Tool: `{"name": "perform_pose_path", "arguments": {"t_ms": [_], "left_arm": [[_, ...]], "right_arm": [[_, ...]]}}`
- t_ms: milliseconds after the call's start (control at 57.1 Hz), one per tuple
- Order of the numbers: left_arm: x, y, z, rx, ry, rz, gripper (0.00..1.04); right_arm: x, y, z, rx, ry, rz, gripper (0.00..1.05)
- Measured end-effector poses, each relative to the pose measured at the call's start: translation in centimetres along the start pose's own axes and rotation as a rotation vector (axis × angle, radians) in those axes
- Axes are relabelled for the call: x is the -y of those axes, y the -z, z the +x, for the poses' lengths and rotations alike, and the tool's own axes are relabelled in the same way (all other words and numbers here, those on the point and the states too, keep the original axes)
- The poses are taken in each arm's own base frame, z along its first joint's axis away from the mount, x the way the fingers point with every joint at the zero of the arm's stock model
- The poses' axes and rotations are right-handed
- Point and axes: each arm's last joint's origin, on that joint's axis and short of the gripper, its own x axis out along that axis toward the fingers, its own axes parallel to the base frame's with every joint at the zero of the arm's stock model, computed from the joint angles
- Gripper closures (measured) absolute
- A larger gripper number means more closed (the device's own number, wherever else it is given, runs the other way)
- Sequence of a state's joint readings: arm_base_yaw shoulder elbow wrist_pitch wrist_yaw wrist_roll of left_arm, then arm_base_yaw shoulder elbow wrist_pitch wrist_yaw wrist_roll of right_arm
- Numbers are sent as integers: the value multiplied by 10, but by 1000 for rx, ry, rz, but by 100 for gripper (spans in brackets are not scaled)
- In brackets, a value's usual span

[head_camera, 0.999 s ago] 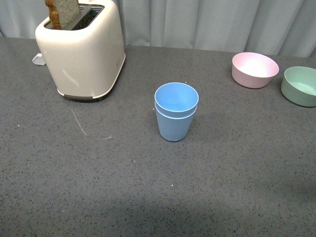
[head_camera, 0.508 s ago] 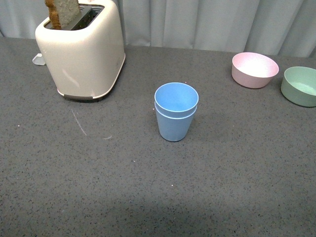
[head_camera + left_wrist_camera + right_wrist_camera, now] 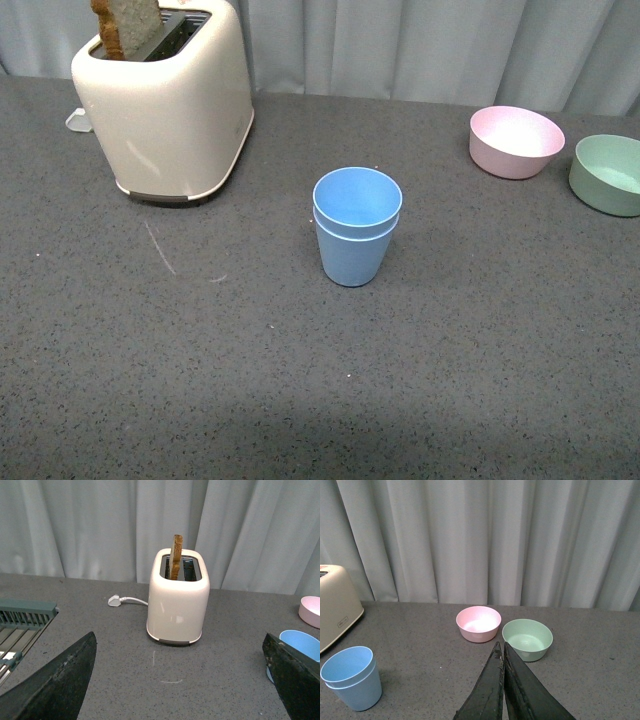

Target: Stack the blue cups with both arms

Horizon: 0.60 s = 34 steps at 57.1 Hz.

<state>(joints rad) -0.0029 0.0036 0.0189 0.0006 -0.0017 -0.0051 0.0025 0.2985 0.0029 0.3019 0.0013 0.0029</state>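
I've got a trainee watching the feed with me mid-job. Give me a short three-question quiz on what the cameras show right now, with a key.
1. True or false: the two blue cups stand apart on the table.
2. What sticks up from the toaster? A) a slice of bread B) a fork C) nothing
3. Fill in: in its wrist view the right hand has its fingers pressed ____, while the left hand has its fingers spread wide.

Key
1. False. One cup sits nested inside the other, upright, with two rims showing.
2. A. A slice of bread stands in the slot.
3. Together. It holds nothing, and the pink bowl and green bowl lie beyond it.
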Motion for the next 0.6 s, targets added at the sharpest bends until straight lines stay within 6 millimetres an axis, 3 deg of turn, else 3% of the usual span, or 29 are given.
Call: {"name": "perform_pose_path", "arguments": {"t_ms": [596], "left_arm": [[0, 0, 0, 0, 0, 0, 7]], "right_arm": [[0, 3, -18, -3, -3, 0, 104]]}}
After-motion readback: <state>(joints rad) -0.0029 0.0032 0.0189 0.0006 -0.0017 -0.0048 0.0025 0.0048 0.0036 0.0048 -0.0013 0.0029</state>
